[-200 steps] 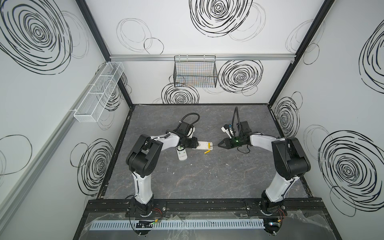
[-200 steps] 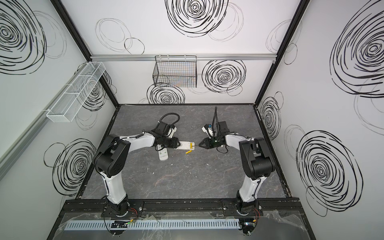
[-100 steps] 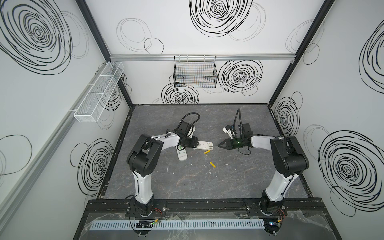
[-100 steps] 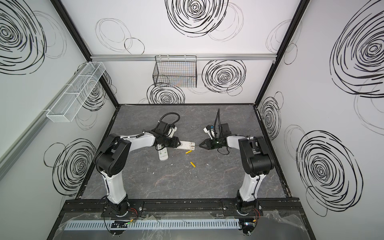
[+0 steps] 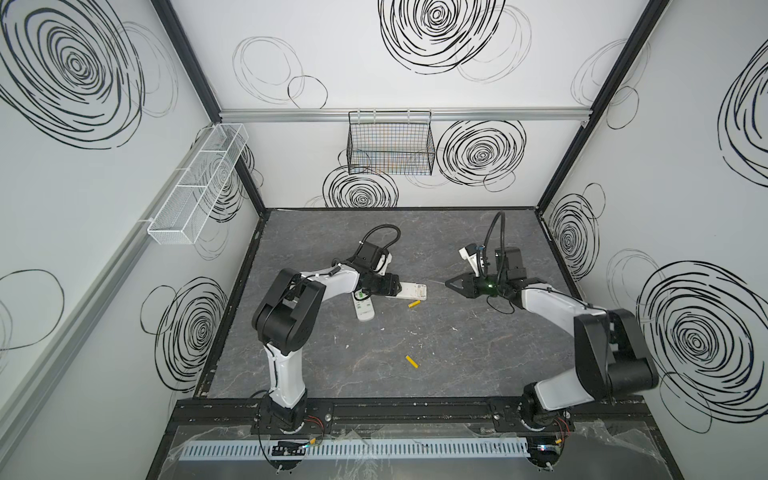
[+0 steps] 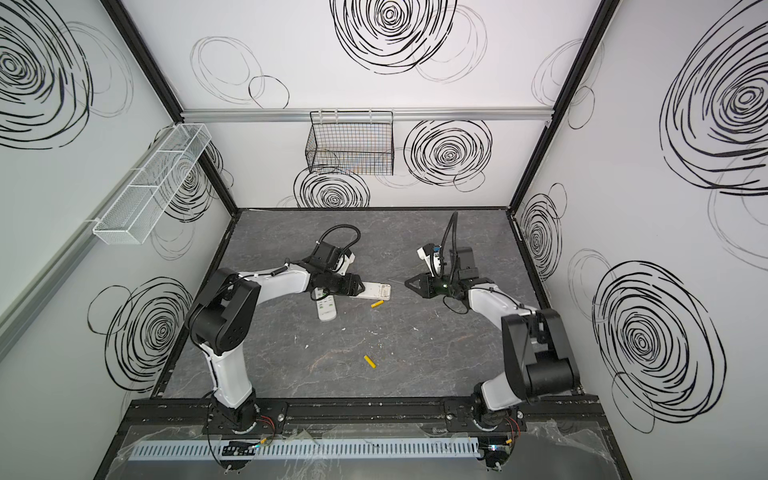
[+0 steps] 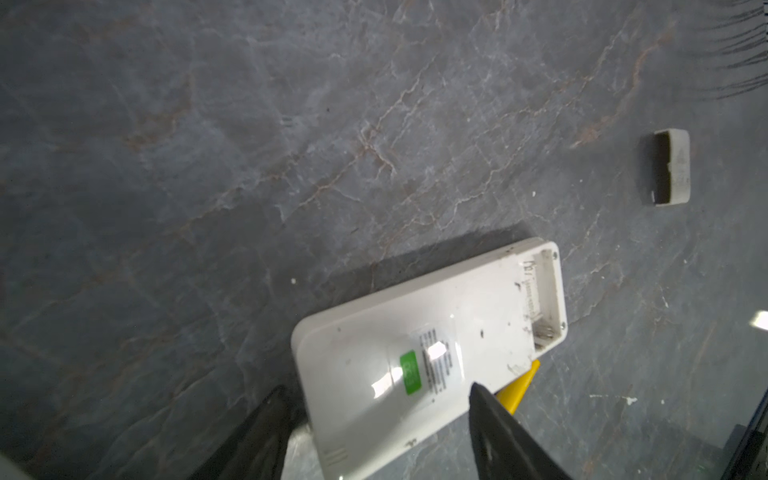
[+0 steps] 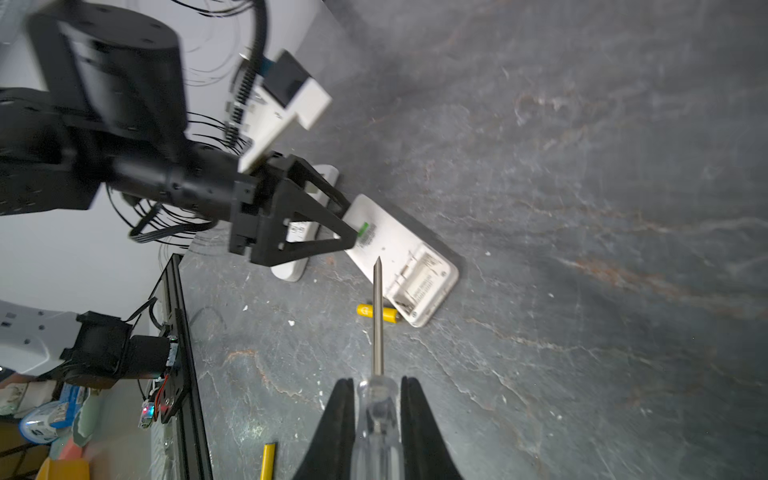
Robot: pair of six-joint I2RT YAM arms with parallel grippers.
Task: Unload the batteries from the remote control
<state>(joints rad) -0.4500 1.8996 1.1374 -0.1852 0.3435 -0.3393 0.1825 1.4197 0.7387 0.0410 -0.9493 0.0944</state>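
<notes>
In both top views, open grey desk stretches between the arms. One yellow battery lies just beside the white remote, and a second battery lies well apart toward the front edge. A wire basket hangs on the back wall.

Left wrist view: the left gripper, jaws spread wide, straddles the remote, its battery bay open; the green label is unreadable.

Right wrist view: the right gripper clamps a screwdriver.

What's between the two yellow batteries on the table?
Only bare tabletop with white flecks separates the nearer battery from the farther battery, seen in both top views.
</notes>
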